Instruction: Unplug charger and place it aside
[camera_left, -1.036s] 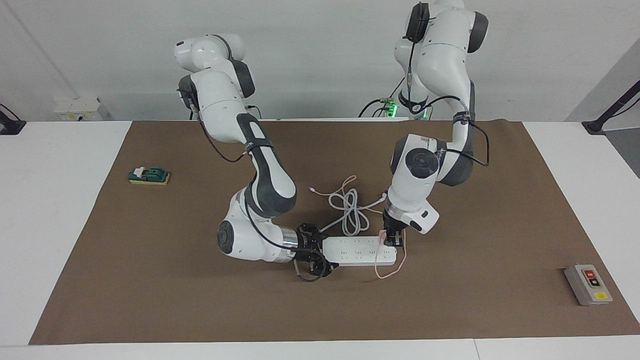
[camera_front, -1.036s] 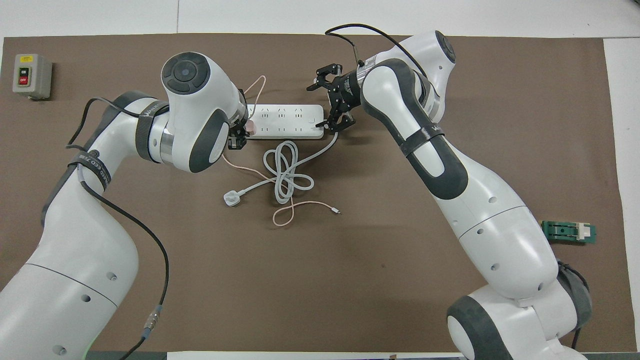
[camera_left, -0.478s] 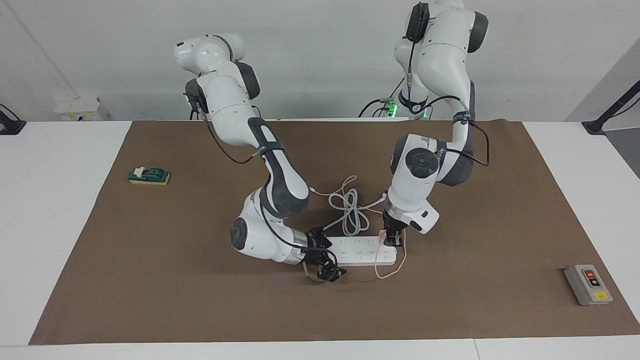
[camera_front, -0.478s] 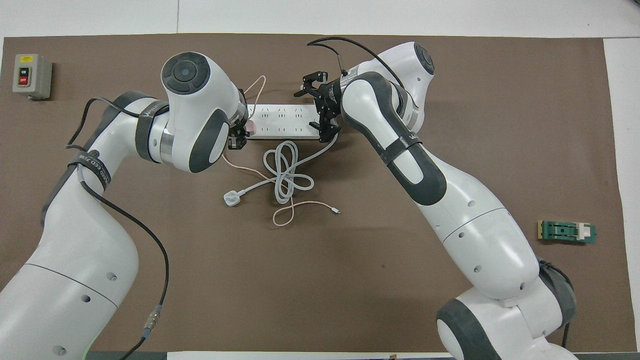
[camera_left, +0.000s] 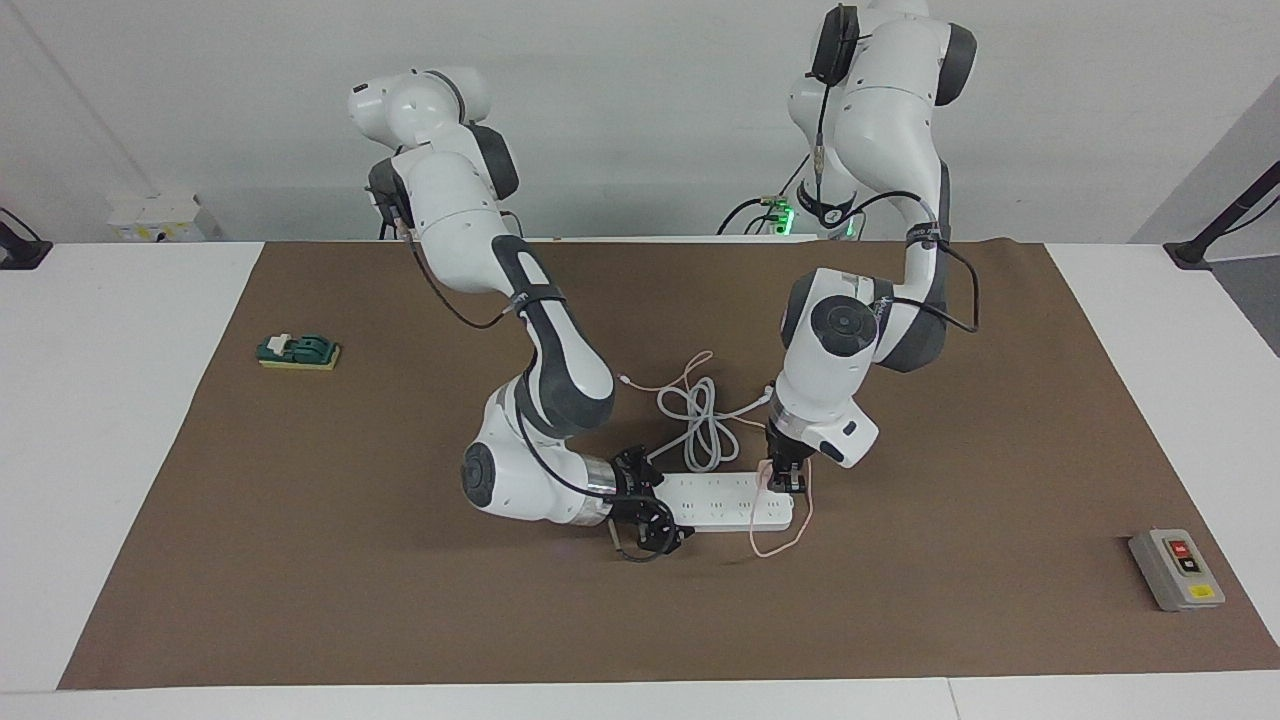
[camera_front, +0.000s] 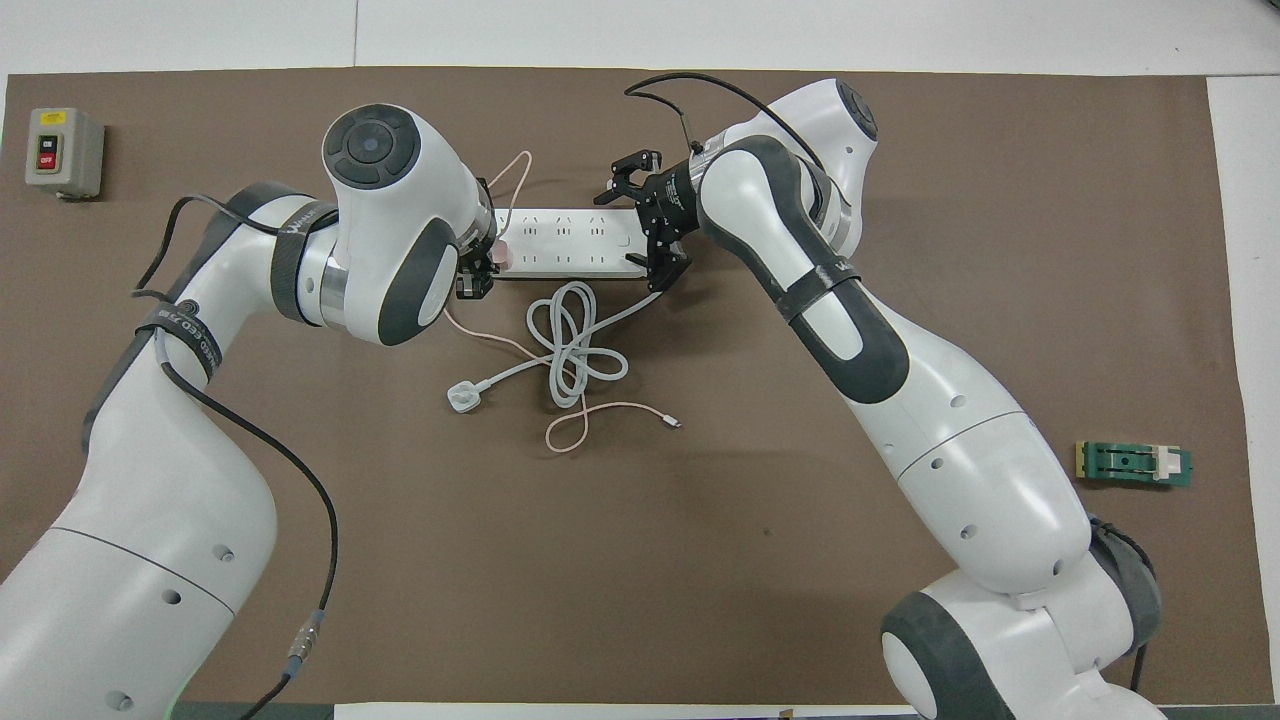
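left end effector (camera_left: 786, 478): pointing down over the strip's end toward the left arm's side, clamped tight on the charger.
charger (camera_front: 499, 257): pale pink, seated in the strip's end socket, between the left fingers; mostly hidden by them in the facing view.
pink cable (camera_left: 790, 535): loops off the strip's end farther from the robots, then runs back past the strip to a loose tip near the white cord.
strip (camera_left: 722, 501): long white block, flat on the mat, lengthwise between the two end effectors.
white cord (camera_front: 573, 345): coiled just nearer the robots than the strip, ending in a white plug (camera_front: 462, 396).
right end effector (camera_left: 655, 514): lying sideways at the strip's other end, fingers spread wide to either side of that end, holding nothing; contact with the strip cannot be told.
mat (camera_left: 400, 600): brown, covering the table.
switch box (camera_left: 1176, 569): grey, at the left arm's end.
green block (camera_left: 298, 351): at the right arm's end.
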